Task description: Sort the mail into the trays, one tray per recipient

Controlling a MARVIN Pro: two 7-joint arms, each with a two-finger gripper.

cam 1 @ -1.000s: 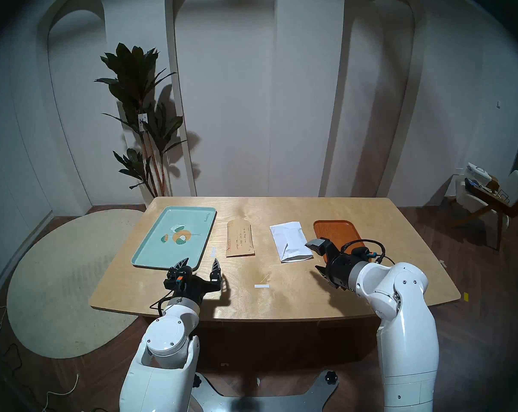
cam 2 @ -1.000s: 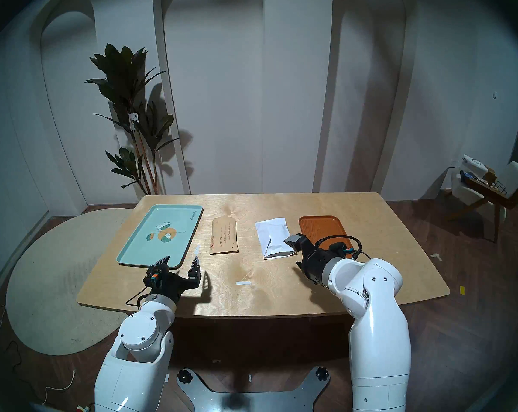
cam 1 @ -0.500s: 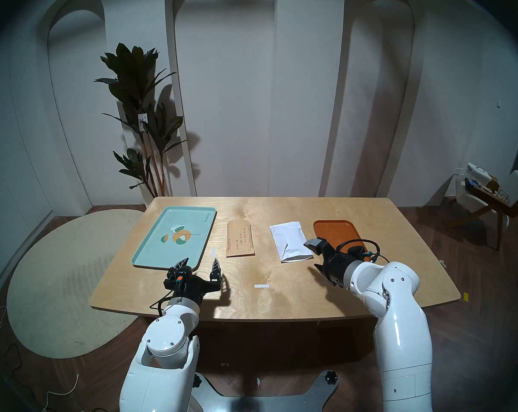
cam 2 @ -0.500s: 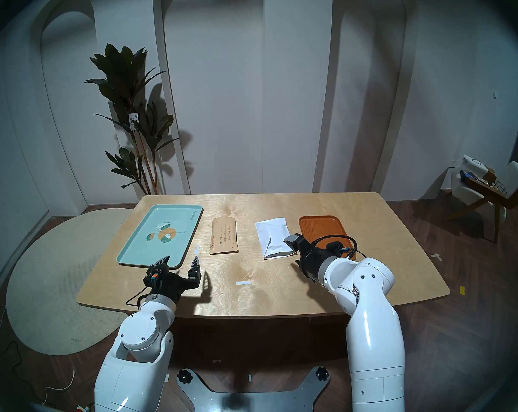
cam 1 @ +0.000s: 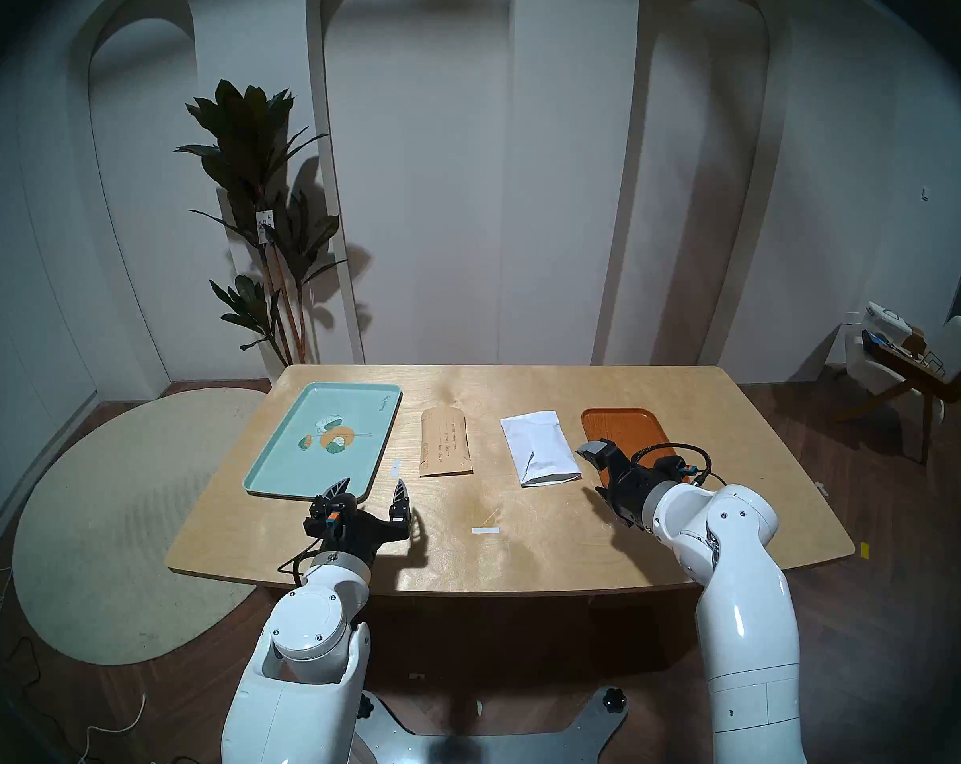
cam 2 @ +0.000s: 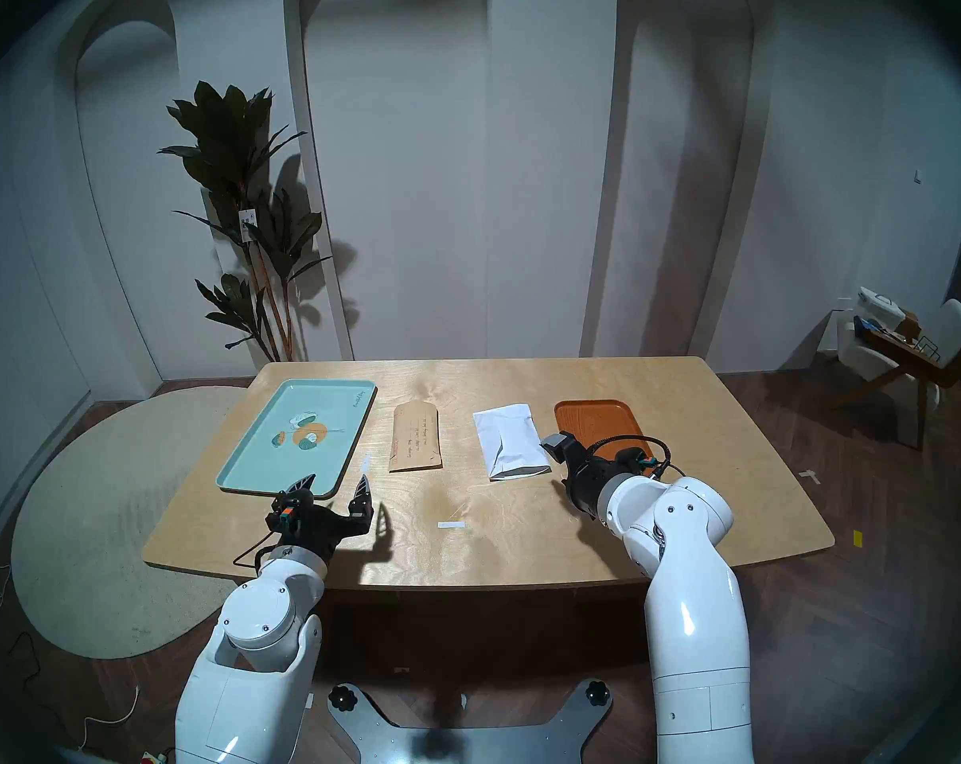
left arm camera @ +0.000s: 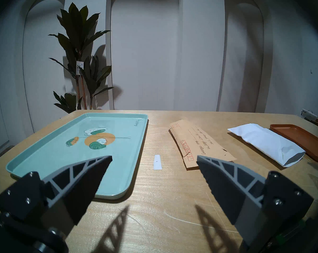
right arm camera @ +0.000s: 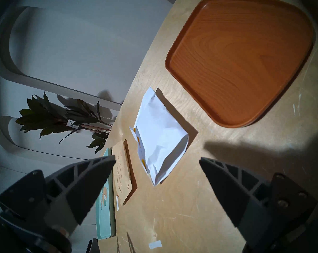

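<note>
- Evidently the sort is at its first step: both envelopes lie on the table (cam 1: 522,548), neither tray holding anything.
- Seen from the head view, the mint-teal tray (cam 1: 279,459) sits at ten o'clock of the table's middle, the orange-brown tray (cam 1: 621,424) at two o'clock.
- Between them, the brown envelope (cam 1: 445,442) lies just beside the teal tray at its three o'clock; the creased white envelope (cam 1: 540,447) lies close to the orange-brown tray at its nine o'clock.
- Right end effector (right arm camera: 157,160) hangs above the table, fingers spread wide, gripping nothing, the white envelope's near corner showing between its tips.
- Left end effector (left arm camera: 154,157) is likewise released and empty, near the teal tray's near corner.
- Next, I judge, the right one must descend onto the white envelope's puffed near end, pinching paper without merely sliding it.
</note>
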